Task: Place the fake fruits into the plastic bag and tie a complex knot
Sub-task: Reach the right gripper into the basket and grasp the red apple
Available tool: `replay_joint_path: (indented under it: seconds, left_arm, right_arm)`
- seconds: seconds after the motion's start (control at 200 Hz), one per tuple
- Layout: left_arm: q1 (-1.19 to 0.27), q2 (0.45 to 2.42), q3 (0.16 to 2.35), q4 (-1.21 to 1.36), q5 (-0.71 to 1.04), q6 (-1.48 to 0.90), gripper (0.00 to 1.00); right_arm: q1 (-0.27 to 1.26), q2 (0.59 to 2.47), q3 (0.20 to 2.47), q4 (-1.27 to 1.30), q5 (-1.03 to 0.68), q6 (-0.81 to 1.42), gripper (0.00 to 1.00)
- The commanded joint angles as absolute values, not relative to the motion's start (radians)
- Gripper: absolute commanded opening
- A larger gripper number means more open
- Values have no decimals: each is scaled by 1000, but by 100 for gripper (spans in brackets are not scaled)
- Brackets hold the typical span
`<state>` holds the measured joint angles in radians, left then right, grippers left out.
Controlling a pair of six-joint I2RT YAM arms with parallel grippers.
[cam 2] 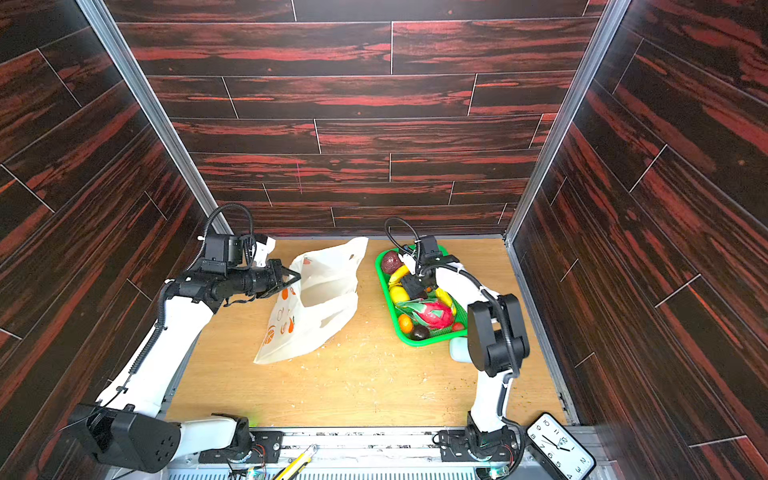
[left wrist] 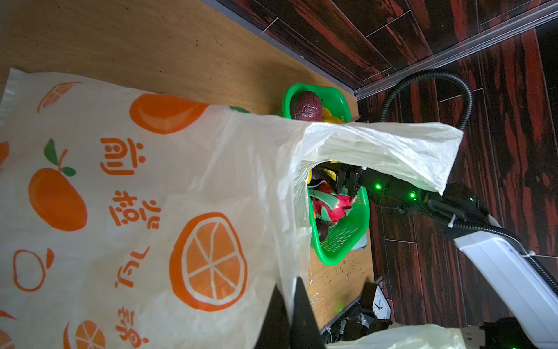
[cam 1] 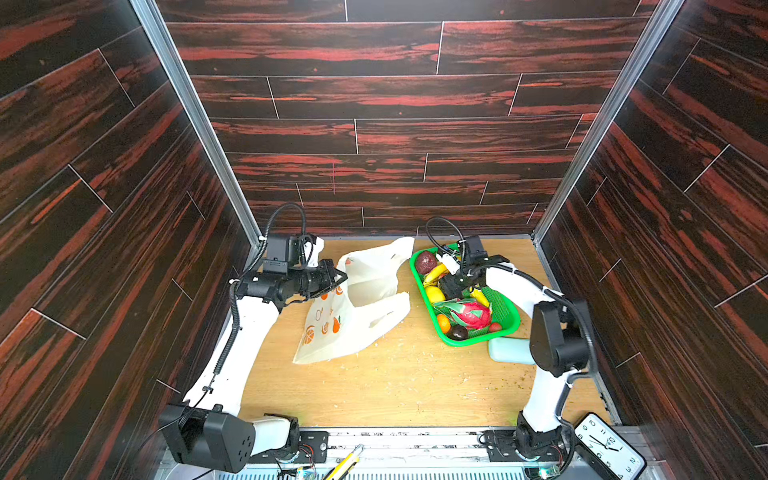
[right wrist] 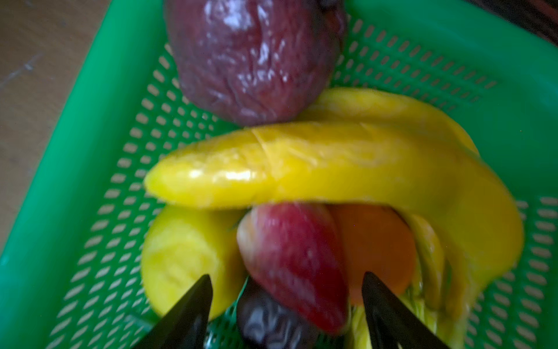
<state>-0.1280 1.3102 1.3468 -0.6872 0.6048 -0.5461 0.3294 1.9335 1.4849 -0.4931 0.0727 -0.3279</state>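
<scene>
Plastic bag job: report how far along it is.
Done: the left gripper is shut on the rim of the plastic bag, holding its mouth open. In hand: the right gripper stands open around a red fruit in the green basket. Left: no fruit shows in the bag; no knot tied.

The left arm (cam 1: 245,345) and right arm (cam 1: 540,399) wear white shells with black joints. Ribbed black cables (left wrist: 428,72) arch above the wrists, and small green lights (left wrist: 377,186) dot the right one.
</scene>
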Motion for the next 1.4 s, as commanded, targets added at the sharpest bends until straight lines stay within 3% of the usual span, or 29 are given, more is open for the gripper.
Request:
replay_joint_path:
  seconds: [0.0,0.521,0.947,1.398]
  left_arm:
    - [-120,1284,1369,-707,593,-529,0]
    - [-121,1305,1385,-716,594,-522,0]
    - [-121,1310,1388,-718,591,-517,0]
    - [-121,1304,1350,-659,673,-564,0]
  right_arm:
    - [333,1984,1522,-513,105,-354,76]
    - [337,2080,1537,-534,138,-361,74]
    - [338,1973,1479,-488,150,-319,41]
    - [298,1670,1314,-371,96,-141,30]
